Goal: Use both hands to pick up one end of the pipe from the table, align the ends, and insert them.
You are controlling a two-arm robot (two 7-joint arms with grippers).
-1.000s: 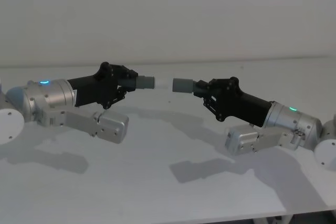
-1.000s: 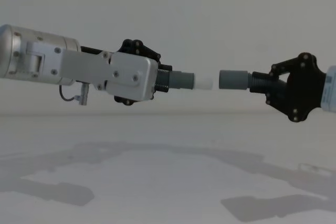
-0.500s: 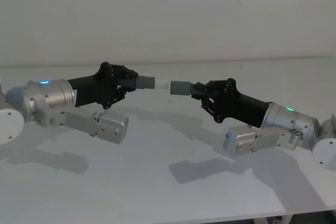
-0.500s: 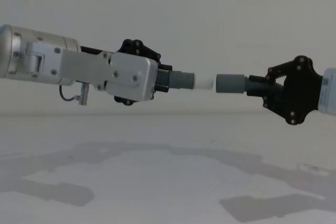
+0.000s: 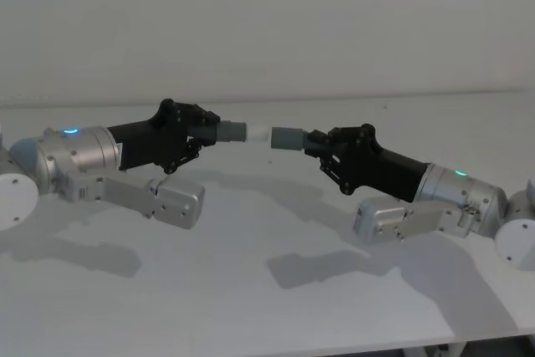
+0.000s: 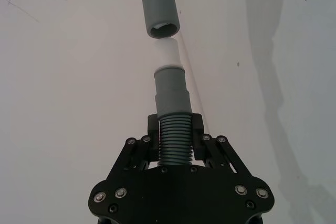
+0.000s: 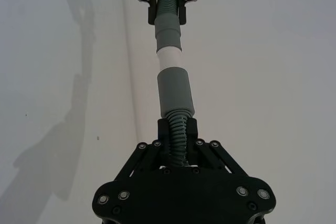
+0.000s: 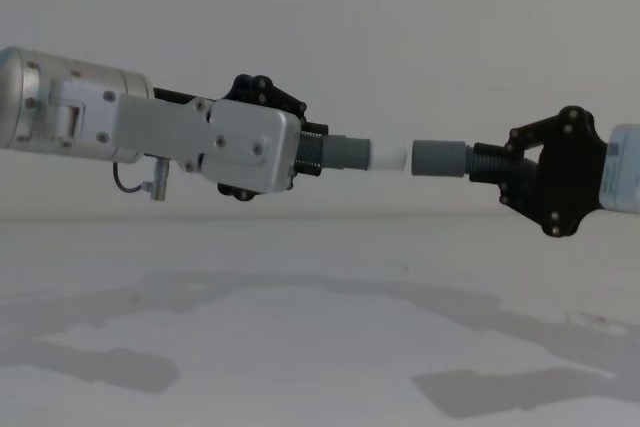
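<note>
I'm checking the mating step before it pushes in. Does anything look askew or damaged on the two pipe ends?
Nothing looks damaged. The left gripper holds the white tip right at the mouth of the grey socket collar held by the right gripper, both above the table. In the left wrist view the collar sits slightly off the tip's line.

Head above, chest level side-on, wrists close, all sharing white tip (image 5: 258, 133)

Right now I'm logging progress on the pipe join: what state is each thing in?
Left pincer: shut on white-tipped tube, held above the table.
Right pincer: shut on socket tube, held above the table.
White tip: at the socket mouth, not yet inserted.
Socket collar: open end facing the tip.
</note>
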